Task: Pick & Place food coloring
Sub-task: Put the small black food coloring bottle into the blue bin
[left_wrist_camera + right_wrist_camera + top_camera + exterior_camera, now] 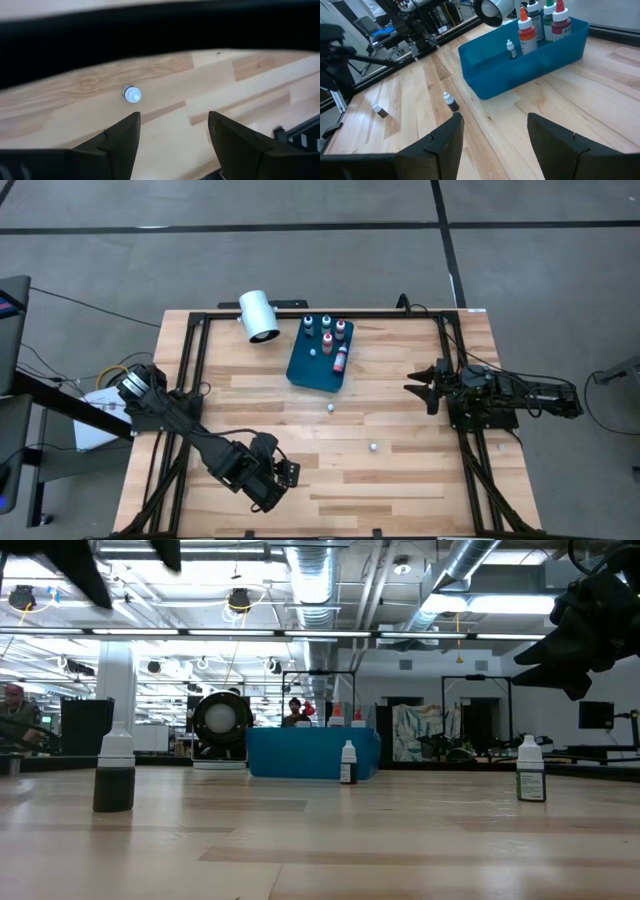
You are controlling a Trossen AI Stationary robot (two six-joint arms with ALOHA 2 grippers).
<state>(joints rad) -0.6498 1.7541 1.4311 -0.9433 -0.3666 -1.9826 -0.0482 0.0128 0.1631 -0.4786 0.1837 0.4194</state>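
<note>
Several food coloring bottles [326,332] with red, pink, green and dark tops stand upright in the blue tray [305,370] at the far middle. Loose small bottles stand on the table: one [330,408] in front of the tray, one [373,447] nearer. A third, dark-bodied one [114,775] stands on the near left. My left gripper [287,476] is open and empty near the table's near edge; a white-topped bottle [132,94] stands just ahead of its fingers. My right gripper [415,386] is open and empty, right of the tray, pointing toward it.
A large white cylinder [259,315] lies at the far edge, left of the tray. A black frame rail [320,313] borders the table. Bare wood lies between the two grippers. People show in the room beyond the table [293,712].
</note>
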